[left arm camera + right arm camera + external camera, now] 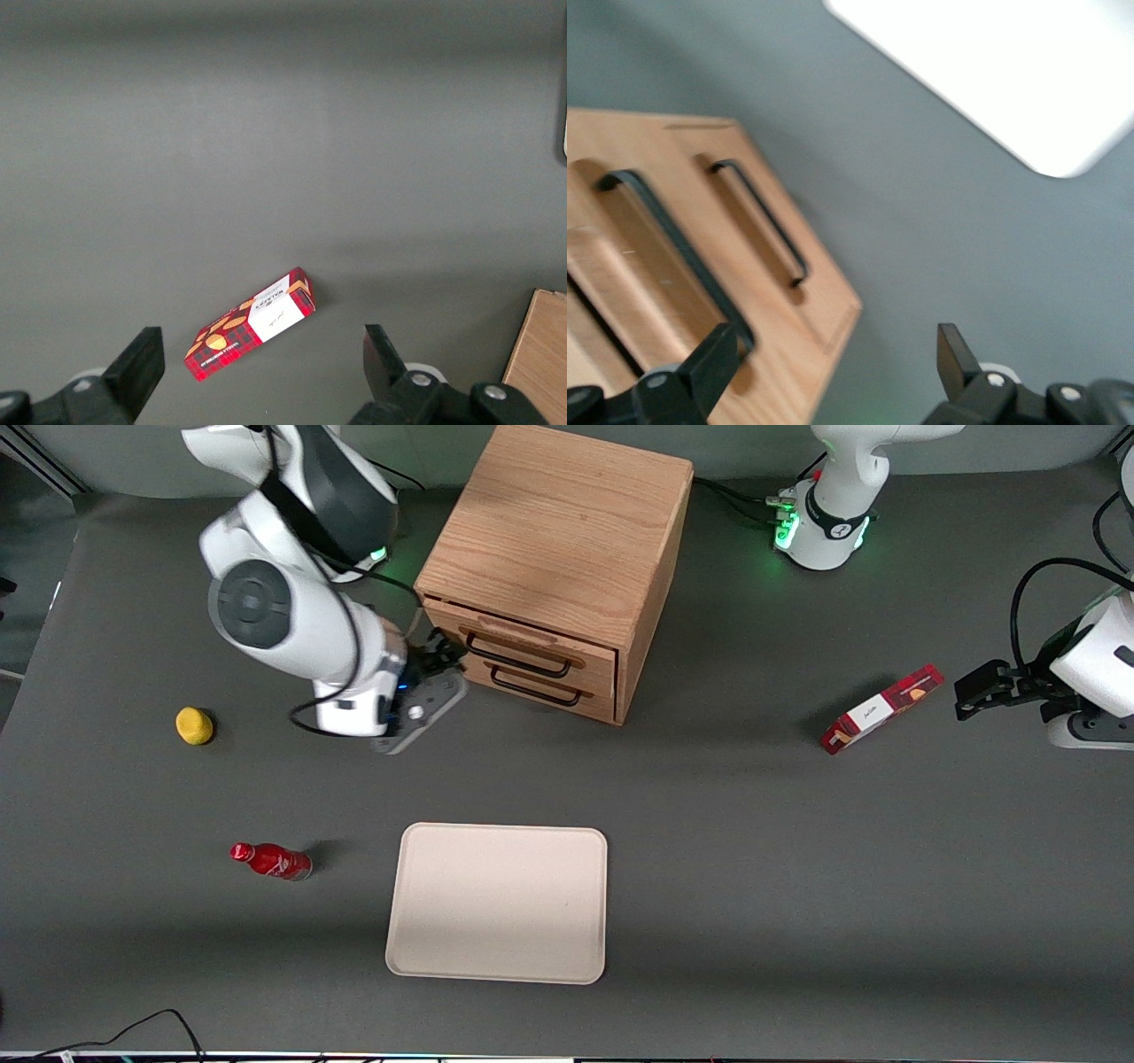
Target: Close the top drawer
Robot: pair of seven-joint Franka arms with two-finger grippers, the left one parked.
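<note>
With its handle facing the tray [496, 903], top drawer [523, 646] lies crosswise — open claw [440, 657] beside.

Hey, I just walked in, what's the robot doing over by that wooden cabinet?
The working arm's gripper is open and holds nothing, right in front of the oak cabinet, beside the end of the top drawer and its black handle. That drawer looks nearly flush with the lower drawer, with only a thin dark gap showing under the cabinet top, so it seems about closed. A tray, a red bottle, a yellow fruit and a red box lie untouched on the table.
</note>
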